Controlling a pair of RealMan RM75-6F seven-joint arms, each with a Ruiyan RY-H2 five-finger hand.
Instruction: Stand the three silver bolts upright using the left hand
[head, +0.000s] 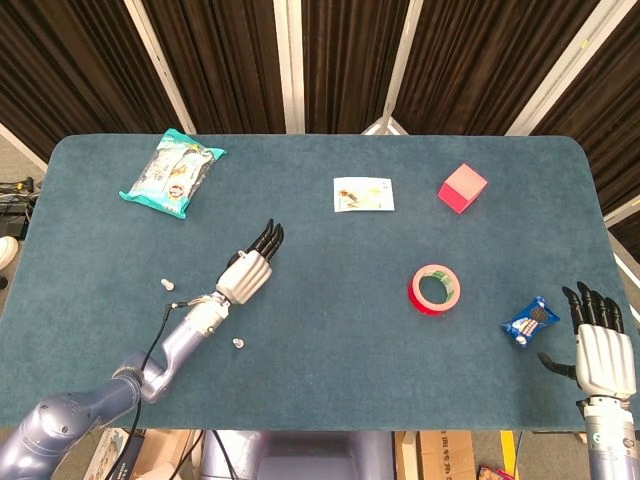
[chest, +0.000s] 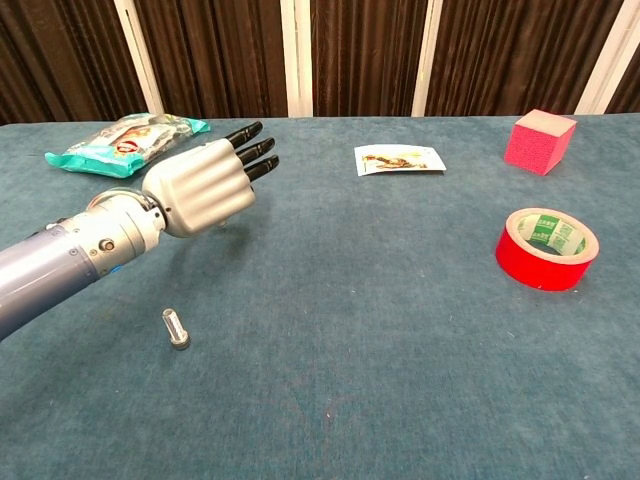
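The underside of the left hand (chest: 205, 187) is hidden in both views, so it cannot be told whether a bolt is held beneath the palm. In the chest view a small pale object shows just under the hand; its identity is unclear. The third bolt cannot be located with certainty.

The left hand hovers above the table (head: 330, 320), back uppermost, fingers (chest: 256, 150) extended and close together, pointing toward 1 o'clock in the head view. The forearm runs back toward 7 o'clock. The right hand (head: 602, 350) lies at the table's 4 o'clock corner, fingers straight and slightly apart, holding nothing.

The head view shows two bolts: one (head: 167, 284) at 9 o'clock of the left hand, one (head: 238, 343) at 6 o'clock, beside the forearm. It also shows a blue packet (head: 530, 320) just beside the right hand. The chest view shows neither the right hand nor the packet. It shows one bolt (chest: 176, 327) standing upright on its head below the forearm.

Both views show the snack bag (head: 172, 172), the card (head: 363, 194), the pink cube (head: 462, 188) and the red tape roll (head: 435, 289).
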